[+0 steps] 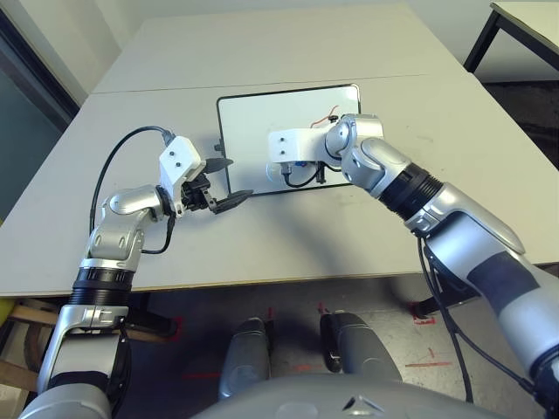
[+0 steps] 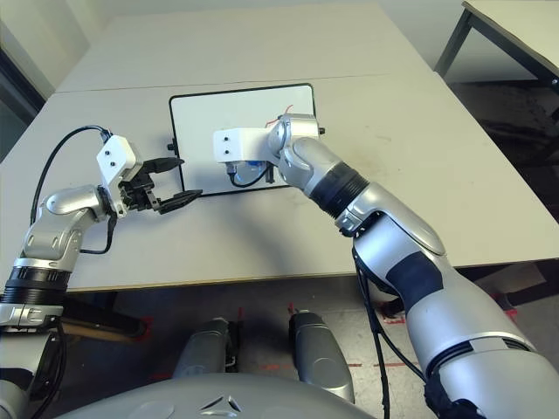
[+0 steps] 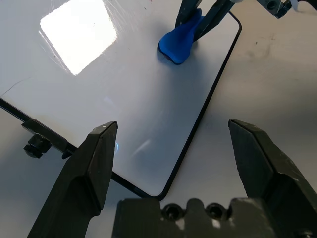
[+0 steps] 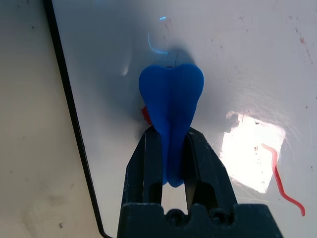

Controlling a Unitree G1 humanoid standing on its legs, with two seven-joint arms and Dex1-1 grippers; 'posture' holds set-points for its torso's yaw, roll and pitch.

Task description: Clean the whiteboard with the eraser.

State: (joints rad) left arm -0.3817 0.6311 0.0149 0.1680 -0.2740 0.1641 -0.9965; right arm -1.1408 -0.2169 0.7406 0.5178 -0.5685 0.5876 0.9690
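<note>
The whiteboard lies flat in the middle of the table, black-framed, with a knob on its left side. A red scribble remains near its far right part, and a small red mark shows beside the eraser. My right gripper is shut on the blue eraser, pressing it down on the board near the front edge. My left gripper is open at the board's near left corner, its fingers spread over the frame with nothing between them.
The grey table has free room around the board on all sides; its front edge is close below my arms. A seam runs across it behind the board. Another table's dark leg stands at the far right.
</note>
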